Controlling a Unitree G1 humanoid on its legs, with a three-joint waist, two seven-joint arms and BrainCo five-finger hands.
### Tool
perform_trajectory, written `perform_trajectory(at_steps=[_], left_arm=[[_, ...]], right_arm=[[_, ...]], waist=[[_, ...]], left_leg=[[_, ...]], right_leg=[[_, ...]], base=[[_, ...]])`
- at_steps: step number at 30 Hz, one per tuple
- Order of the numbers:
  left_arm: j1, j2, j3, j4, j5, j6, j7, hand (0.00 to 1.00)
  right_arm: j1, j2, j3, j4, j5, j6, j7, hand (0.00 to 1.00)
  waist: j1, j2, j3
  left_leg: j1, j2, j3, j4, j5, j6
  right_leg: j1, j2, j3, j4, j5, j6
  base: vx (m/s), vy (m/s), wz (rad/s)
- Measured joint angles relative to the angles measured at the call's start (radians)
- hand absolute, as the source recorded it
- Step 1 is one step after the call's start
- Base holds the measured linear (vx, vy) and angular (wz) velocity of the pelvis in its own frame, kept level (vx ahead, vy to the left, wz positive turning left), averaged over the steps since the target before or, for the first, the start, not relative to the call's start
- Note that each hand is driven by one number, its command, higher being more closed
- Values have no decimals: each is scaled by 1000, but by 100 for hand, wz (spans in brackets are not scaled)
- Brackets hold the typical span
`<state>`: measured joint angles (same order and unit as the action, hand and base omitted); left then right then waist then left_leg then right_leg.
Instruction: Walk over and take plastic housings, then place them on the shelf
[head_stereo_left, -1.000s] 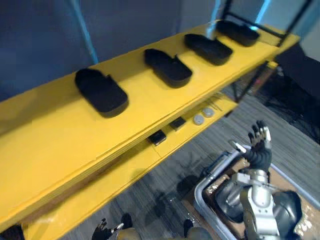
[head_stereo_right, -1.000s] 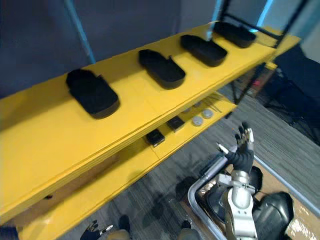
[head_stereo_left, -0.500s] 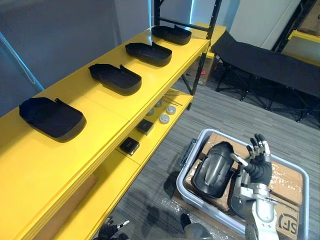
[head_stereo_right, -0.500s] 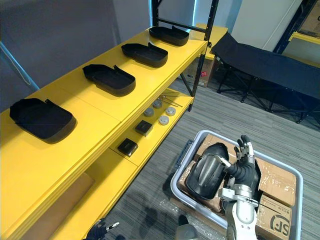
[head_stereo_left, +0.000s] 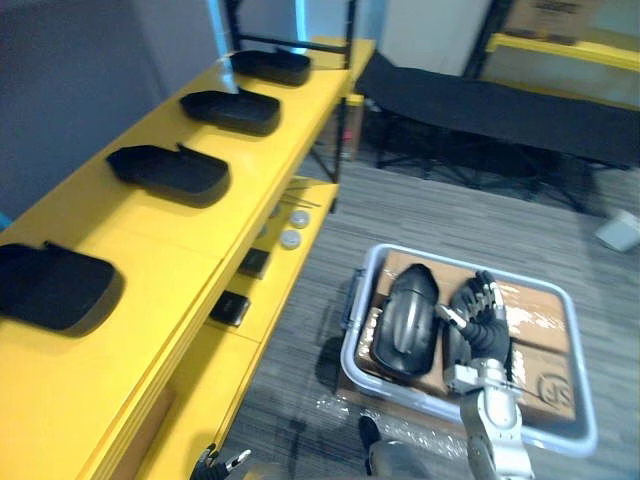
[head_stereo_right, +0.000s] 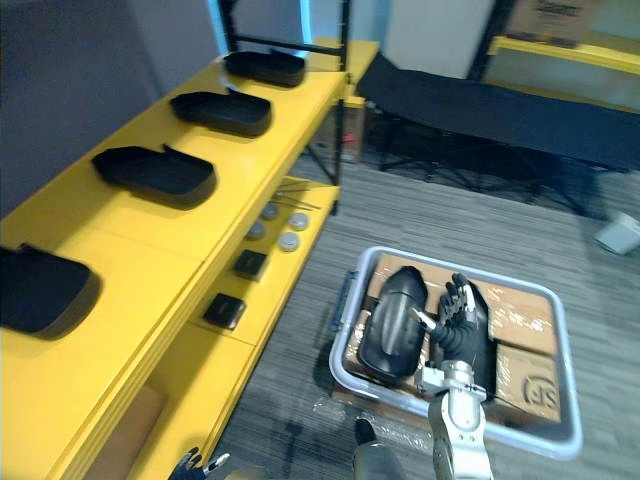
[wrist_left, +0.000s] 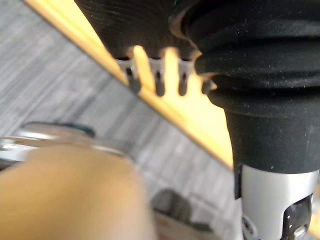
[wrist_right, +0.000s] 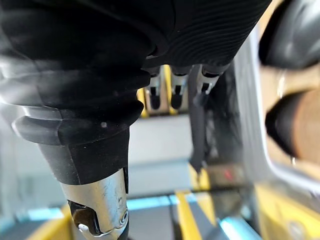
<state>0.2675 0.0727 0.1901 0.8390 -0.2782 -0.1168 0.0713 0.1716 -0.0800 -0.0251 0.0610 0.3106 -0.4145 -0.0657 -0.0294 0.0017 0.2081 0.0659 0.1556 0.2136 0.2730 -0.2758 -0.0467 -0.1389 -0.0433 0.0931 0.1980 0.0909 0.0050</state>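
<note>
Four black plastic housings lie in a row on the yellow shelf's (head_stereo_left: 215, 235) top board, the nearest one (head_stereo_left: 50, 288) at my left and the farthest one (head_stereo_left: 270, 66) by the black upright. Two more black housings lie in a grey tote (head_stereo_left: 352, 305) on the floor: one (head_stereo_left: 405, 320) on the tote's shelf side, the other (head_stereo_right: 483, 352) beside it. My right hand (head_stereo_left: 484, 334) is raised in front of the second housing, fingers straight and spread, holding nothing. My left hand (head_stereo_left: 218, 465) hangs low near the shelf's foot with its fingers (wrist_left: 158, 81) relaxed and empty.
Small black boxes (head_stereo_left: 232, 307) and round grey discs (head_stereo_left: 291, 238) sit on the lower shelf board. Cardboard boxes (head_stereo_left: 545, 375) line the tote. A black folding cot (head_stereo_left: 500, 100) stands beyond it, and a white object (head_stereo_left: 620, 230) lies at the far right.
The camera has swung from the shelf toward the tote, which now lies nearer the middle of the view. My right hand stays raised and open.
</note>
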Motion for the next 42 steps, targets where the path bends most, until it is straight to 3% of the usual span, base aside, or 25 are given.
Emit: perform_trajectory(at_steps=[2, 4, 5, 6, 9, 10, 11, 12, 13, 14, 15, 16, 17, 19, 20, 22, 23, 25, 27, 31, 35, 42], left_arm=[[1, 13, 6, 5, 0, 14, 9, 0], [10, 32, 4, 13, 0, 17, 12, 0], [10, 37, 4, 20, 0, 16, 12, 0], [13, 41, 5, 47, -14, 8, 9, 0], [45, 42, 5, 46, -66, -12, -3, 0], [62, 44, 6, 45, -80, -18, -8, 0], [64, 15, 6, 47, -98, -20, -9, 0], [65, -7, 5, 44, -113, -25, -9, 0], [57, -47, 15, 41, -131, -39, -11, 0], [41, -75, 4, 41, -140, -42, -9, 0], [41, -77, -1, 37, -139, -45, -9, 0], [47, -80, -10, 35, -138, -50, -7, 0], [50, -80, -22, 28, -137, -56, -7, 0], [61, -73, -61, -2, -131, -57, -7, 0], [61, -54, -86, -23, -128, -57, -10, 0], [57, -41, -100, -43, -110, -54, -22, 0], [56, -35, -105, -49, -108, -52, -28, 0], [48, 6, -125, -73, -83, -39, -36, 0], [35, 28, -135, -72, -63, -31, -36, 0], [-10, 46, -171, -72, -68, -14, -33, 0], [-62, 38, -175, -75, -68, -15, -29, 0], [-104, 67, -211, -82, -68, -19, -33, 0]], right_arm=[[-22, 3, 56, 8, -14, -18, -36, 0], [-44, 13, 95, 12, -36, -18, -69, 0], [-45, 16, 99, 12, -48, -17, -78, 0], [-45, 18, 108, 15, -64, -9, -110, 0], [-34, 24, 112, 25, -96, 7, -130, 0], [-26, 29, 112, 25, -116, 16, -133, 0], [-34, 10, 102, 26, -139, 36, -131, 0], [-43, -2, 100, 26, -141, 48, -129, 0], [-68, -25, 87, 26, -149, 73, -128, 0], [-83, -57, 46, 28, -149, 110, -128, 0], [-73, -57, 27, 29, -148, 128, -129, 0], [-53, -71, -18, 30, -146, 159, -133, 0], [-40, -81, -42, 30, -146, 178, -134, 0], [-27, -86, -44, 30, -126, 194, -132, 0], [-16, -85, -42, 32, -124, 200, -132, 0], [-25, -76, -43, 49, -122, 202, -137, 0], [-29, -71, -43, 58, -120, 202, -139, 0], [-47, -49, -30, 116, -123, 203, -163, 0], [-72, -42, -32, 162, -129, 208, -200, 0], [-238, -52, -74, 303, -128, 225, -290, 0], [-494, -136, -101, 437, -126, 238, -352, 0], [-743, -254, -98, 595, -88, 266, -372, 0]], waist=[[24, 28, 4], [47, 26, 4], [51, 24, 3], [53, 20, 1], [55, -5, -14], [56, -41, -33], [60, -32, -39], [63, -26, -43], [69, -7, -34], [57, 39, -14], [44, 40, -14], [35, 46, -15], [34, 47, -14], [33, 48, -14], [32, 47, -13], [38, 33, -2], [41, 28, 1], [52, -8, 24], [61, -19, 34], [65, -6, 87], [84, 22, 176], [126, 16, 230]], left_leg=[[1, 86, 33, 13, 8, -17], [-2, 133, 50, 9, 23, -44], [-6, 143, 50, 9, 29, -54], [-16, 164, 45, 9, 43, -83], [-24, 185, 48, 15, 62, -134], [-34, 182, 49, 14, 77, -172], [-34, 213, 53, 2, 100, -208], [-34, 232, 59, -12, 118, -218], [-37, 262, 65, -34, 155, -216], [-65, 297, 47, -43, 208, -154], [-85, 292, 47, -45, 243, -114], [-100, 260, 39, -47, 256, -112], [-89, 196, 18, -57, 230, -152], [-83, 113, -7, -81, 195, -167], [-73, 100, -4, -118, 187, -152], [-56, 86, -6, -167, 193, -157], [-56, 78, -3, -166, 193, -156], [-59, 49, 14, -156, 188, -145], [-74, 26, 15, -157, 193, -134], [-131, 9, -7, -157, 216, -125], [-193, 8, -59, -162, 249, -124], [-227, 4, -89, -155, 250, -122]], right_leg=[[-10, -54, -62, 227, -60, -58], [-31, -117, -53, 321, -65, -71], [-35, -138, -49, 341, -65, -71], [-37, -194, -28, 369, -63, -70], [-34, -228, -38, 346, -45, -46], [-33, -250, -95, 285, 16, -11], [-5, -243, -172, 237, -95, 136], [14, -229, -204, 199, -132, 187], [37, -198, -239, 122, -196, 210], [36, -154, -264, 99, -196, 191], [36, -151, -277, 88, -195, 183], [54, -163, -284, 51, -180, 170], [76, -165, -282, 0, -152, 159], [92, -156, -277, -53, -118, 150], [88, -143, -281, -64, -109, 151], [90, -138, -279, -97, -78, 161], [93, -144, -276, -111, -66, 164], [107, -171, -268, -172, -20, 172], [105, -191, -270, -205, 3, 179], [75, -200, -285, -235, 39, 176], [53, -190, -317, -257, 74, 172], [37, -193, -345, -243, 77, 176]], base=[[-95, 28, -69], [-81, -75, -49], [-127, -326, -25], [-98, -350, -6], [-47, -343, -7], [-22, -527, -25], [-5, -526, -38], [27, -610, -59], [-10, -567, -37], [-27, -559, -11], [-46, -396, 24], [-6, -256, 16], [-1, -193, -5], [-4, -73, -21], [-36, -41, -12], [-61, 6, -7], [-119, 79, -15], [-139, 110, -15], [-78, 70, 0], [-89, 33, 10], [-54, -18, 24], [-5, 13, 12]])
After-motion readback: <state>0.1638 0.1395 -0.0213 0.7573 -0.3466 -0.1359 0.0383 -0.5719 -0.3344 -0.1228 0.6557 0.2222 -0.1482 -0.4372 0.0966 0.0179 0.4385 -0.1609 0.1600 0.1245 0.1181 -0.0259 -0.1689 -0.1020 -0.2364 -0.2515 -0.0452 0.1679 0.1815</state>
